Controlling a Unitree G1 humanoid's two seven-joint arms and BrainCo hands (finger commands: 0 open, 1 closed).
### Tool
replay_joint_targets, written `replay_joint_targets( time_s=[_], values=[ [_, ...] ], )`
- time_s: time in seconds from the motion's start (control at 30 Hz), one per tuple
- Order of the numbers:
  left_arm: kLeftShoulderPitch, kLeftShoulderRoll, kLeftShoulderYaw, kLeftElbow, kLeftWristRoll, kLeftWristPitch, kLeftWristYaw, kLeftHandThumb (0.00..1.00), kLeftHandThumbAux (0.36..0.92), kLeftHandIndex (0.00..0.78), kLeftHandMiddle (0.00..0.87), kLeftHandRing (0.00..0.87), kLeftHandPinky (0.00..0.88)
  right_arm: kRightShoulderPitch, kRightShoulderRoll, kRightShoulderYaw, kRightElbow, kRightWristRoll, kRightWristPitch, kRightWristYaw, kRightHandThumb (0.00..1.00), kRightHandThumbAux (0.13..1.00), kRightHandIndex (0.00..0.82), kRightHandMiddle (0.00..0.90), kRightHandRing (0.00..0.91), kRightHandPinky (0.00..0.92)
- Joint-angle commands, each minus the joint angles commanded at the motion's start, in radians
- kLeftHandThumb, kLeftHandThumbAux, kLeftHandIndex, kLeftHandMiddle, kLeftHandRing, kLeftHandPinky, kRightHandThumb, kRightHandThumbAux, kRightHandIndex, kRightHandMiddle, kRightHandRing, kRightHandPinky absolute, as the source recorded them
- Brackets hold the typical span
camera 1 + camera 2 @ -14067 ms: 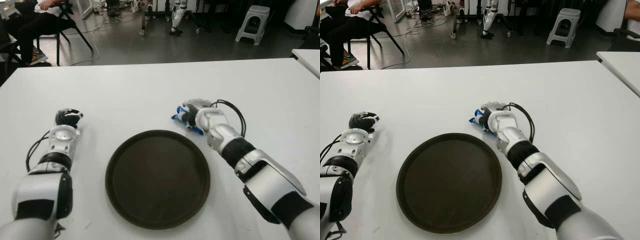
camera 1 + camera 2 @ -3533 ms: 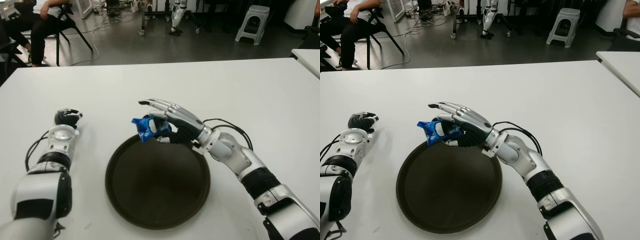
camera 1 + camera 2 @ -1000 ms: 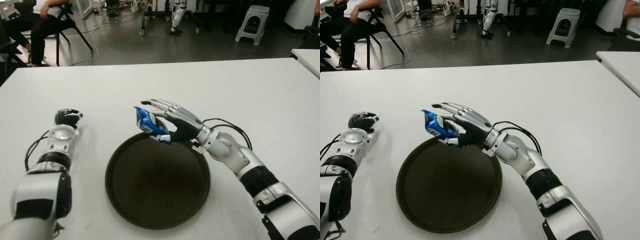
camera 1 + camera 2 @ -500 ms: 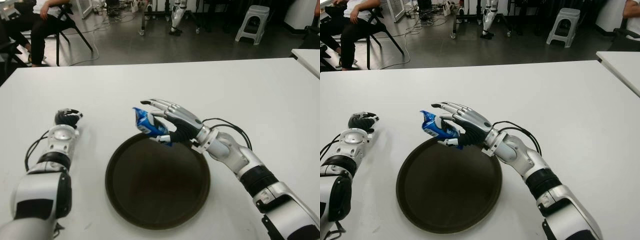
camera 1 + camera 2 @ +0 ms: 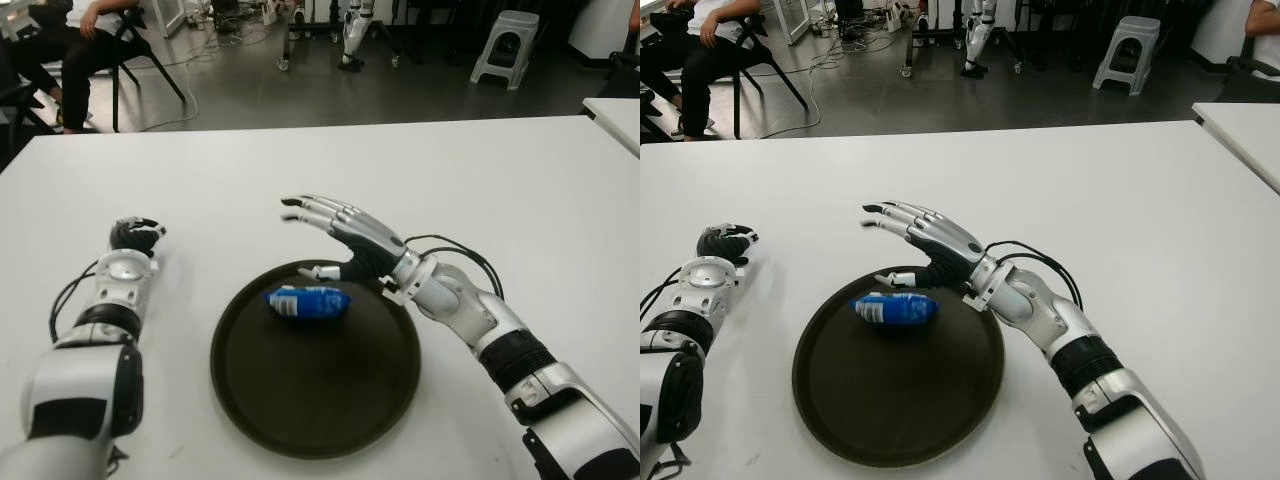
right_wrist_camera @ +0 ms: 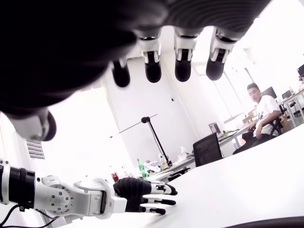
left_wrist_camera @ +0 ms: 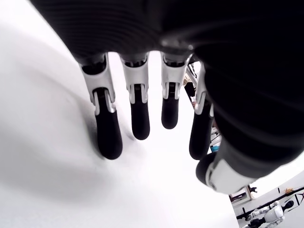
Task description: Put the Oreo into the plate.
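Note:
The blue Oreo pack (image 5: pixel 307 301) lies flat inside the round dark brown plate (image 5: pixel 320 410), in its far half. My right hand (image 5: pixel 312 240) hovers over the plate's far rim, just behind and above the pack, open and apart from it. Its fingers (image 6: pixel 152 66) are spread and hold nothing in the right wrist view. My left hand (image 5: pixel 135 235) shows at the left of the white table (image 5: pixel 520 200), well away from the plate. Its fingers (image 7: pixel 137 114) are stretched out flat, open and holding nothing.
Beyond the table's far edge are a seated person on a chair (image 5: pixel 70 45) at the back left and a grey stool (image 5: pixel 505 45) at the back right. A second white table's corner (image 5: pixel 615 110) shows at the right edge.
My right hand has opened its fingers, and the Oreo pack has dropped from it onto the plate. The left arm has not moved.

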Motion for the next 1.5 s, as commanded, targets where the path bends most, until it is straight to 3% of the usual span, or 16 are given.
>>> replay_joint_targets(
  time_s=[0.3, 0.37, 0.43, 0.57, 0.8, 1.5],
  values=[
    [-0.002, -0.001, 0.005, 0.0, -0.003, 0.004, 0.003, 0.676, 0.721, 0.399, 0.155, 0.178, 0.172, 0.007, 0.007, 0.0, -0.001, -0.022, 0.042, -0.043, 0.346, 0.369, 0.0, 0.0, 0.0, 0.0],
    [-0.002, -0.001, 0.004, 0.0, -0.003, 0.006, 0.005, 0.675, 0.721, 0.398, 0.154, 0.178, 0.172, 0.011, 0.006, 0.001, -0.013, -0.027, 0.061, -0.044, 0.303, 0.396, 0.0, 0.0, 0.0, 0.0],
    [-0.003, -0.001, 0.003, 0.0, -0.001, 0.008, 0.007, 0.675, 0.722, 0.398, 0.154, 0.18, 0.177, 0.02, 0.01, 0.0, -0.04, -0.021, 0.096, -0.027, 0.158, 0.433, 0.0, 0.0, 0.0, 0.0],
    [-0.005, -0.001, 0.0, 0.0, 0.001, 0.011, 0.009, 0.677, 0.723, 0.399, 0.159, 0.186, 0.19, 0.027, 0.023, -0.001, -0.054, -0.002, 0.13, -0.016, 0.033, 0.436, 0.0, 0.0, 0.0, 0.0],
    [-0.006, -0.002, -0.002, -0.001, 0.003, 0.012, 0.008, 0.68, 0.72, 0.402, 0.176, 0.195, 0.197, 0.027, 0.038, -0.008, -0.031, 0.043, 0.12, -0.01, 0.002, 0.428, 0.0, 0.0, 0.0, 0.0],
    [-0.007, -0.003, -0.001, -0.002, 0.001, 0.011, 0.008, 0.679, 0.722, 0.399, 0.181, 0.191, 0.178, 0.015, 0.037, -0.005, -0.008, 0.058, 0.087, -0.006, 0.0, 0.48, 0.0, 0.0, 0.0, 0.0]
  ],
)
